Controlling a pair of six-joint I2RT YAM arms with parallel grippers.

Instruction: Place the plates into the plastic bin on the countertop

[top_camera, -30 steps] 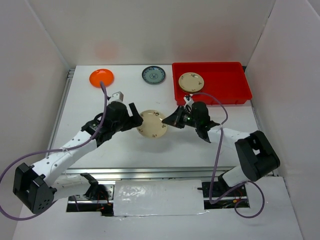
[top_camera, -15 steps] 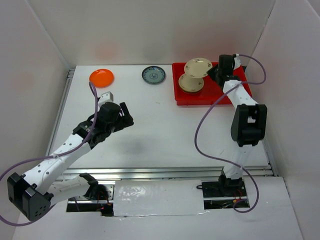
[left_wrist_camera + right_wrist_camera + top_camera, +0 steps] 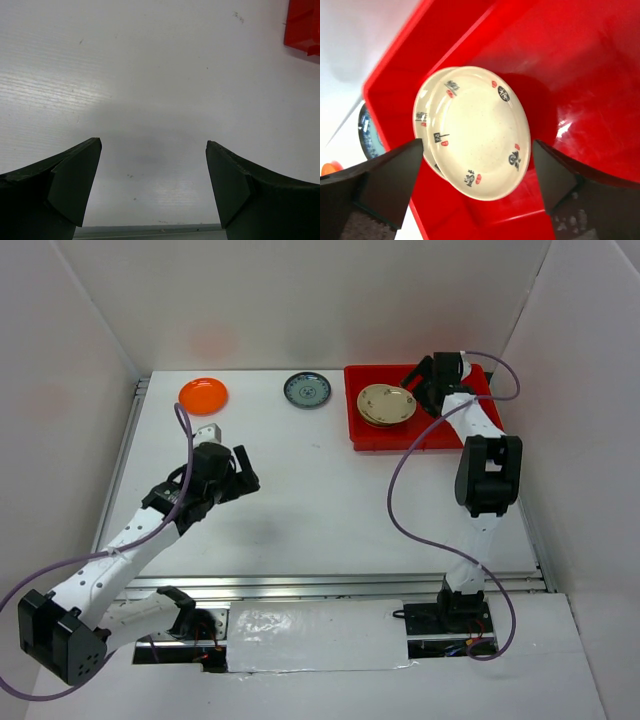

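Two cream patterned plates (image 3: 470,115) are stacked in the red bin (image 3: 580,60) beneath the right gripper (image 3: 477,144), spread wide and empty. The left gripper (image 3: 153,144) is likewise held open, empty, above the countertop (image 3: 150,60).

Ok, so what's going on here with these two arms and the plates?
The right arm hangs over the red bin, jaws open above two stacked cream plates lying in it. The left arm hovers over the table, jaws open and empty. An orange plate and a blue plate sit at the table's far edge, not yet binned.
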